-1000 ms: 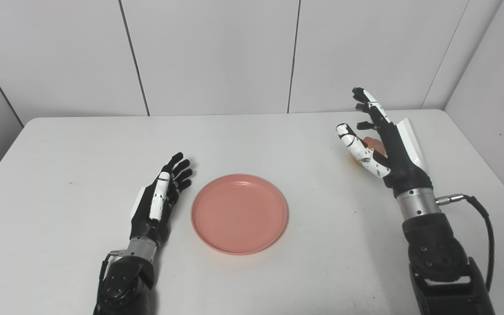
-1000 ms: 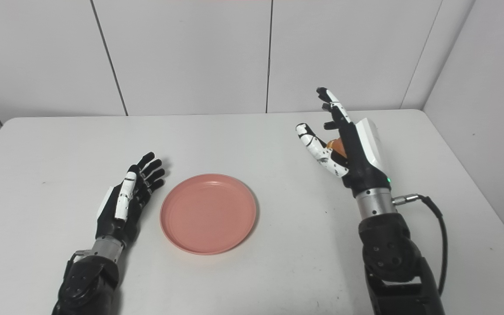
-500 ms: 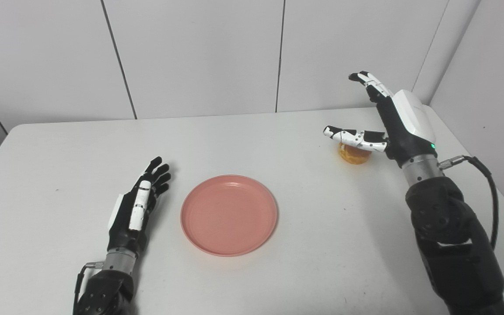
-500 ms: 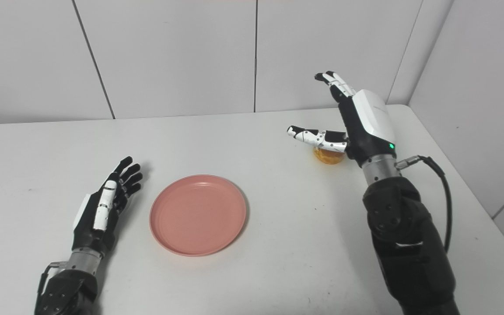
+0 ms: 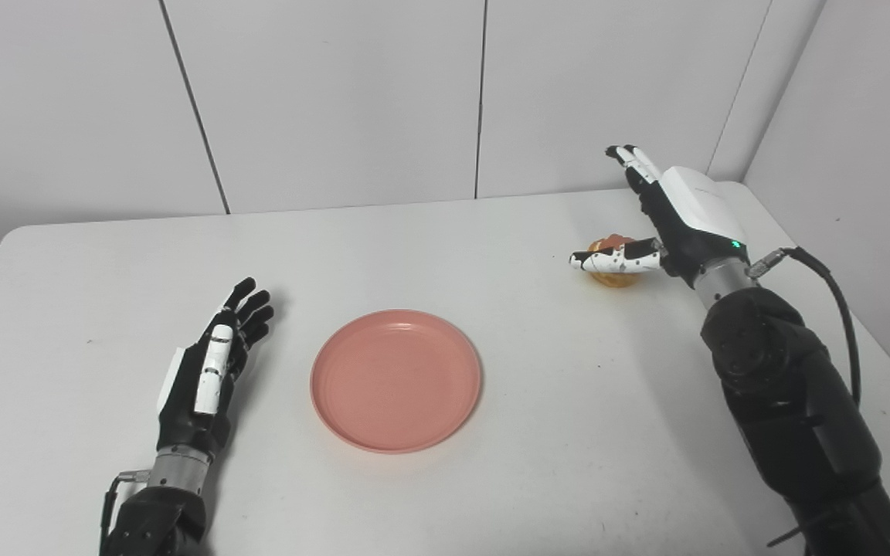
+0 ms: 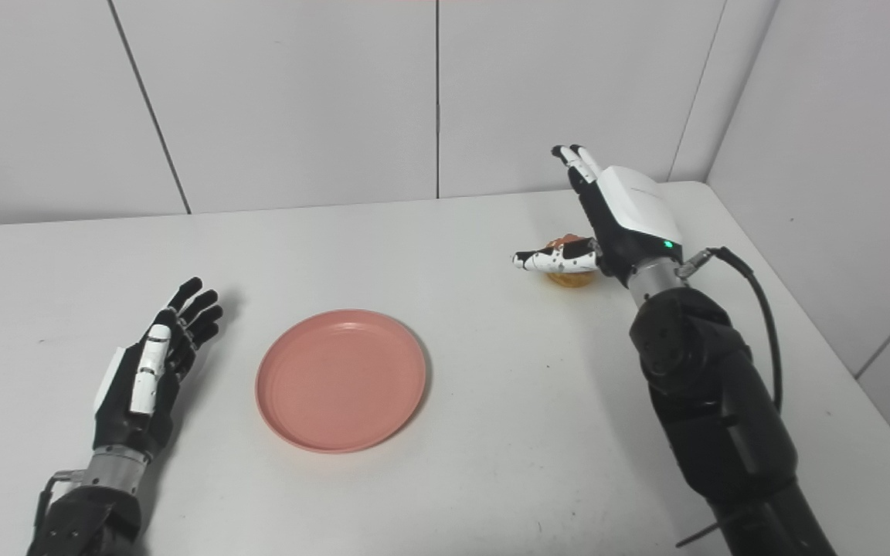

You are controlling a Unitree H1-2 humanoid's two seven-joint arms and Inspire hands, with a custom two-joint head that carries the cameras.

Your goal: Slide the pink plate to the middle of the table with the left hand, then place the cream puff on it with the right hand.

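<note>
The pink plate lies flat near the middle of the white table, with nothing on it. My left hand rests open on the table a little to the plate's left, fingers stretched out and not touching it. At the back right, a golden cream puff sits on the table. My right hand hovers open just over it, fingers pointing up and away, thumb stretched across the puff's front and hiding part of it.
White wall panels stand close behind the table and along its right side. The right forearm and its black cable reach over the table's right part.
The camera has swung, shifting the whole picture left. My right hand moved in from beside the cream puff, turned palm down and came low over it. My left hand drew back a little from the plate.
</note>
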